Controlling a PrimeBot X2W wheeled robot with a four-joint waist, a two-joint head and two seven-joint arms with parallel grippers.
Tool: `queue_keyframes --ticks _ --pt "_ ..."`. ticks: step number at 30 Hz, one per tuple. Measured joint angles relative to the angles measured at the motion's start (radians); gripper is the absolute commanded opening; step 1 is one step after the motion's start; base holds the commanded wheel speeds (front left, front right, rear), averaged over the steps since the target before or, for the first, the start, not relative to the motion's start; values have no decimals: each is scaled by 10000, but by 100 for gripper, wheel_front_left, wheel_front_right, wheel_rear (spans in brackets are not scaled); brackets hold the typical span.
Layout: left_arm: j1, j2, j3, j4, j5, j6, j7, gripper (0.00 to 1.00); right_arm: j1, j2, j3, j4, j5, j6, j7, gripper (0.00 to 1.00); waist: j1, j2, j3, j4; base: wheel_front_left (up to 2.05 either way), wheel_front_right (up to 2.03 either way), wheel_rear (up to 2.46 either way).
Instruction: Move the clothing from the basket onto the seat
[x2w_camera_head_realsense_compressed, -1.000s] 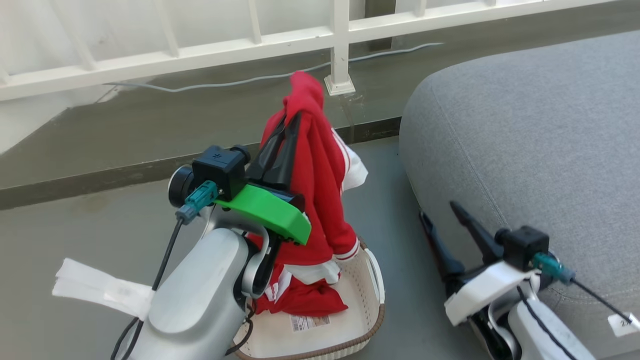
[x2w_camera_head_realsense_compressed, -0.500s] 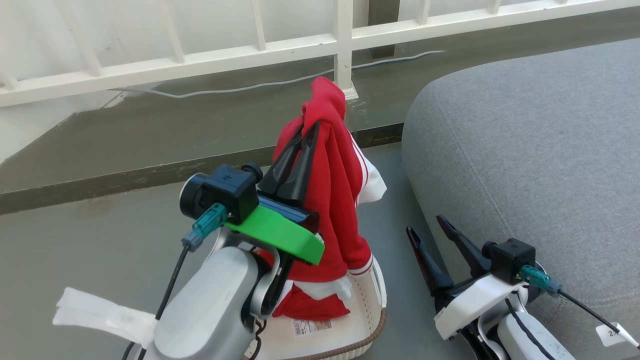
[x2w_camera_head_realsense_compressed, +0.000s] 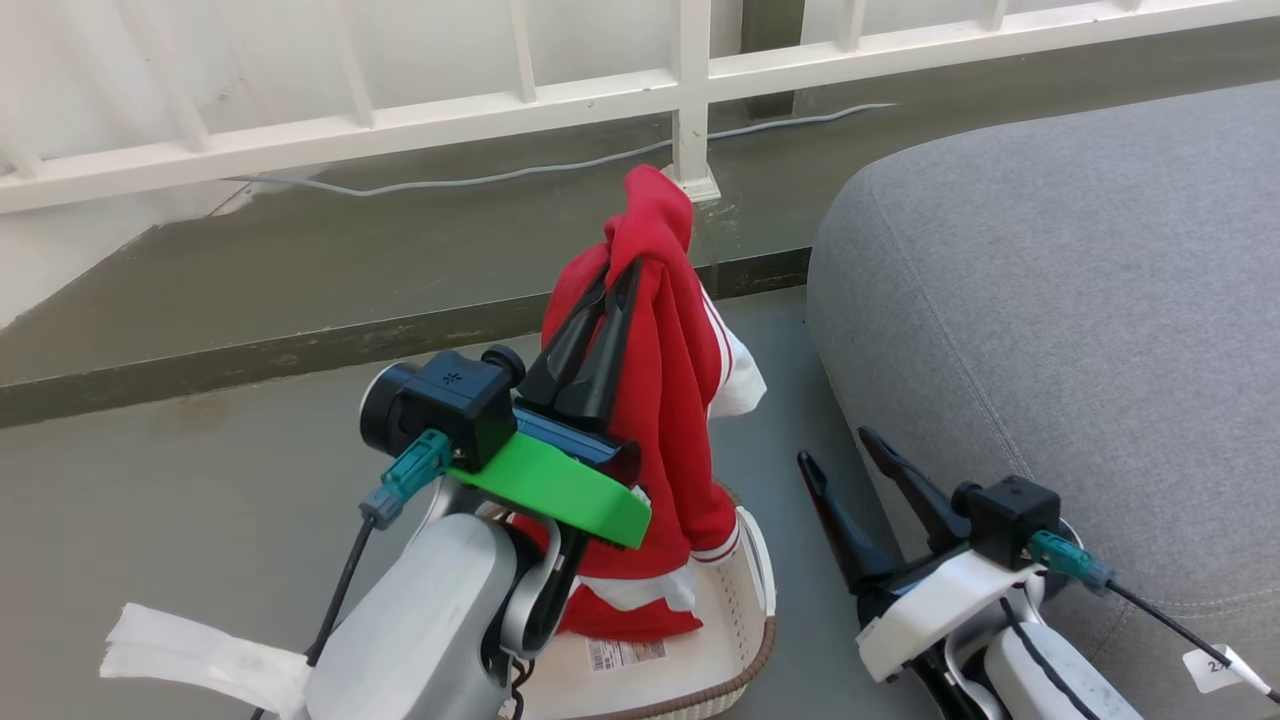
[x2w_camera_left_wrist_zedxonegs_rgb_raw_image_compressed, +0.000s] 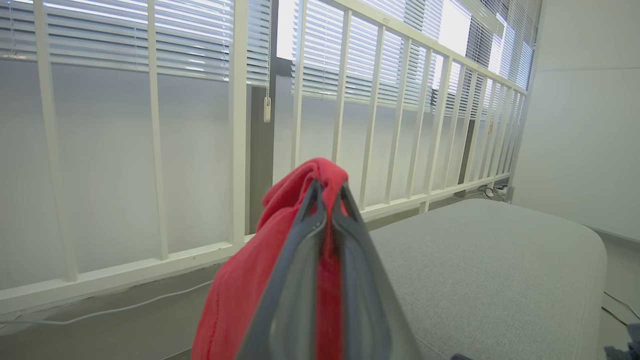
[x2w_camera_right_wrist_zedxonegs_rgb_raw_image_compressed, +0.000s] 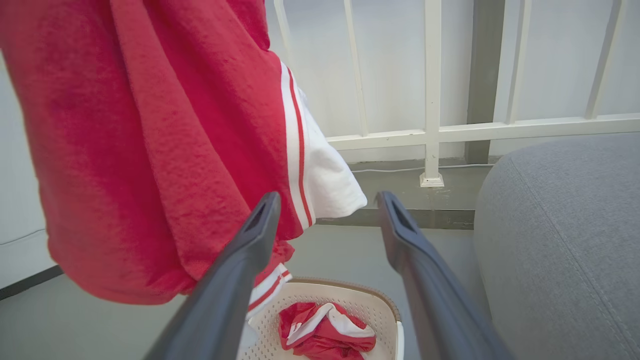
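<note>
The left claw (x2w_camera_head_realsense_compressed: 622, 270) pinched a bunched top fold of the clothing (x2w_camera_head_realsense_compressed: 672, 400), which looked soft, light and droopy; the right claw (x2w_camera_head_realsense_compressed: 836, 448) gaped wide.

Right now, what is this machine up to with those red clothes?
The robot is moving laundry from a basket to a seat. Its left gripper is shut on a red garment, held up so it hangs over the cream basket. Another red-and-white piece lies on the basket's floor. The right gripper is open and empty beside the grey seat, which has no clothing on the part in view.
</note>
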Motion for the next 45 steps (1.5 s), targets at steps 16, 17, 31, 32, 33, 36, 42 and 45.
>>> queue_keyframes --ticks 16,17,31,32,33,36,42,45 --pt "141 10 -54 -297 23 17 2 0 -748 136 2286 -1057 357 0 0 100 0 0 64 109 0 0 0" --pt "141 10 -81 -309 35 17 2 0 -784 134 2435 -1057 405 0 2 100 0 0 71 120 0 0 0" --pt "140 -8 -732 -364 92 13 211 0 -1692 224 3710 -616 1141 0 10 100 0 0 164 496 0 0 0" --pt "140 -2 -731 -364 92 13 213 0 -1790 240 3783 -614 1158 0 10 100 0 0 173 515 0 0 0" --pt "140 -2 -731 -364 92 13 219 0 -1880 265 3804 -598 1174 0 10 100 0 0 180 527 0 0 0" --pt "140 -4 -740 -366 92 13 222 0 -2084 282 3783 -491 1195 0 8 100 0 0 193 549 0 0 0" --pt "140 -6 -769 -366 92 13 224 0 -2363 284 3522 -111 1218 0 8 49 0 0 198 578 0 0 0" --pt "140 -8 -780 -366 90 13 224 0 -2392 290 3563 84 1402 0 8 0 0 0 184 593 0 0 0"
